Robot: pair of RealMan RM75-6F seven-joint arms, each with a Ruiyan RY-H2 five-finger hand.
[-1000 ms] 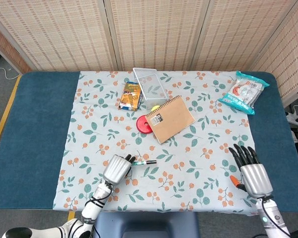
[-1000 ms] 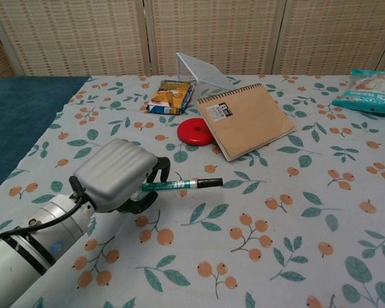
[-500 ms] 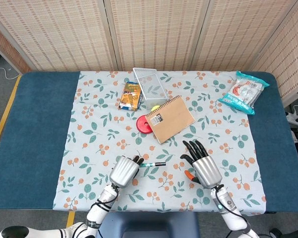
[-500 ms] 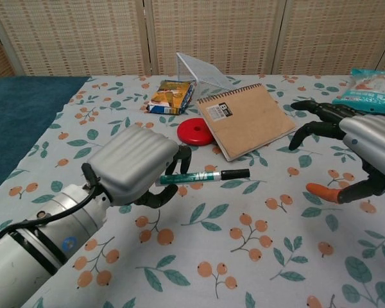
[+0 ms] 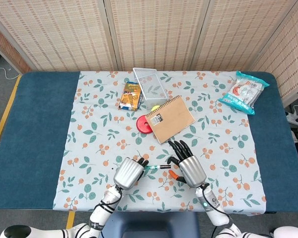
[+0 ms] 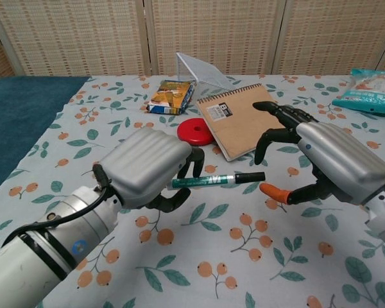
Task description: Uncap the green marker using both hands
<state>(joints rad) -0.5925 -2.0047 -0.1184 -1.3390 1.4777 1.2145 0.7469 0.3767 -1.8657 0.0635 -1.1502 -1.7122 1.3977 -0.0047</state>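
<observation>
Left hand (image 6: 147, 168) grips the green marker (image 6: 208, 181) by its barrel end, held roughly level above the bench (image 5: 35, 134), black cap (image 6: 251, 176) pointing toward 3 o'clock. In the head view the marker (image 5: 156, 167) sits just at 6 o'clock of the spiral notebook (image 5: 170, 118), between both hands. Right hand (image 6: 337, 160) hangs just at 3 o'clock of the cap, fingers (image 6: 279, 117) spread apart and holding nothing, orange-tipped thumb (image 6: 274, 192) just below the cap end; cannot tell if it touches. Red disc (image 5: 142, 124) lies at 9 o'clock of the notebook, partly under its corner. Snack box (image 5: 130, 95) and clear mesh tray (image 5: 150, 84) sit at 12 o'clock of the disc. Snack bag (image 5: 244, 91) lies well apart at 2 o'clock, across the right edge of the floral cloth (image 5: 89, 148).
</observation>
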